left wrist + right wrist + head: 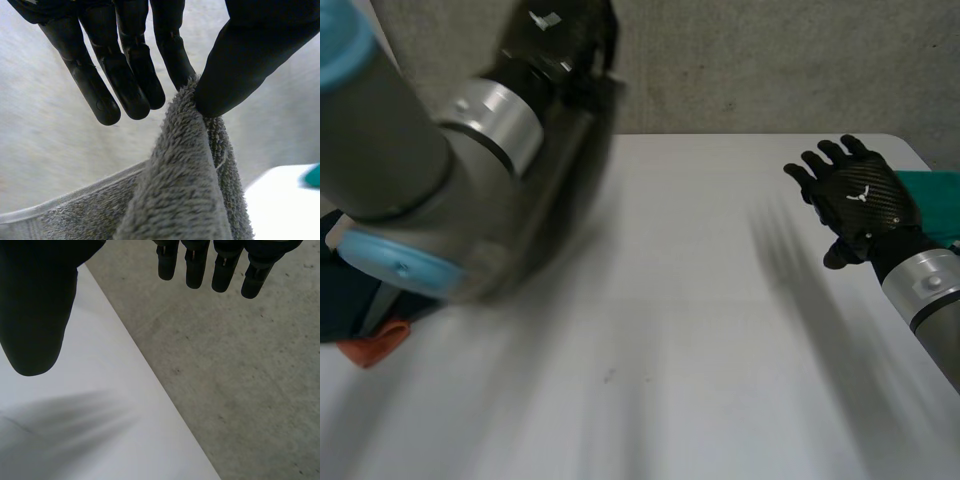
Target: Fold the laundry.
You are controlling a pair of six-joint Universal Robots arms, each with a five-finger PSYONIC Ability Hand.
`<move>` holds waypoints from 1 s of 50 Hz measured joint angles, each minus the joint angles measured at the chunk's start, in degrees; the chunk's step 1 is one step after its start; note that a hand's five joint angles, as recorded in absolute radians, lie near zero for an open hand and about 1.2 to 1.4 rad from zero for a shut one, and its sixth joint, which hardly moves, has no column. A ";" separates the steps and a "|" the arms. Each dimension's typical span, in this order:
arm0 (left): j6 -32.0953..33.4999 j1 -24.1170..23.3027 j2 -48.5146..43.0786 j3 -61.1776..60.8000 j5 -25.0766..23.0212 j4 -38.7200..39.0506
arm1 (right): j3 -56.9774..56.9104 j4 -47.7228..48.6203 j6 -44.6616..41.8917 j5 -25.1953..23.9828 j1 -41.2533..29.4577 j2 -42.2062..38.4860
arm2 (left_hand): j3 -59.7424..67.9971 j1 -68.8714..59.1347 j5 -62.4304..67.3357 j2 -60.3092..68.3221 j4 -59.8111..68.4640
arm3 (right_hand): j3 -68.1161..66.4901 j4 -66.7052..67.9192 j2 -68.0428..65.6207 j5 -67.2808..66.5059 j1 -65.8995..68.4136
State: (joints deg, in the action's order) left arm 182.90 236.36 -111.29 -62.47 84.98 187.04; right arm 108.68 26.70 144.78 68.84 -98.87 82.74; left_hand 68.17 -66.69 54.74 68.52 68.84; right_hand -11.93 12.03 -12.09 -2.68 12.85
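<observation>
Hidden by arm: in the head view the left arm [410, 150] is blurred and covers the near-left table. The dark back of the left hand [565, 60] runs off the upper edge.
Part-covered items: a dark blue mass [345, 290] and an orange scrap [375, 345] lie at the table's left side behind the arm. They are probably cloth, but too little shows to be sure.
Cut off: the teal cloth [932, 195] lies just behind the right hand at the table's right edge, and the frame trims it.
Surface: the white table [700, 330] is smooth and matte, with a rounded far-right corner.
Room: a grey, speckled concrete wall stands beyond the table edge.
Task item: the grey towel [185, 190] hangs from the left hand, held up off the table. Its lower part runs out of the left wrist view.
Towel texture: thick looped terry, bunched into a ridge at the pinch. A flat, paler hem [75, 197] runs along one edge.
Left hand fingers: in the wrist view the thumb [250, 55] and one finger are closed on the top of the towel's ridge. The other fingers [125, 75] lie straight alongside, off the cloth.
Right hand: the right hand [855, 195] is over the far-right table, black with a woven carbon-look back.
Right hand fingers: straight and spread, holding nothing. In its wrist view the thumb [35, 305] stands well apart from the fingertips [215, 265].
</observation>
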 measured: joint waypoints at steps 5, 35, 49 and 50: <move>-5.76 -3.93 -6.79 -1.92 -2.60 -0.05 | -0.38 -0.06 -0.03 1.77 1.08 -0.08 | -0.08 0.08 -0.01 -0.08 0.00 | 0.00 0.00 0.00 0.02 0.00; 15.58 9.76 -2.90 -13.92 -4.14 -2.59 | -7.65 -22.80 8.34 3.33 -7.21 -3.74 | -50.17 48.11 -47.72 -50.61 -51.16 | 0.00 0.00 0.00 0.02 0.00; 26.51 11.24 -7.00 -20.43 -4.17 -4.42 | -21.22 -18.31 0.66 11.19 -17.09 -20.21 | -50.17 48.11 -48.06 -50.87 -51.35 | 0.00 0.00 0.00 0.02 0.00; 26.10 10.97 -6.03 -21.47 -4.11 -3.78 | -21.86 -18.11 -0.83 11.56 -17.07 -20.63 | -50.16 48.11 -47.99 -50.86 -51.32 | 0.00 0.00 0.00 0.02 0.00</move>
State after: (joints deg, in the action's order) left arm 209.00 247.33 -117.32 -83.94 80.87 183.26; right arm 86.81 8.59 143.95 80.41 -115.93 62.10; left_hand 18.01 -18.59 6.74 17.66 17.52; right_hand -11.93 12.03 -12.09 -2.66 12.85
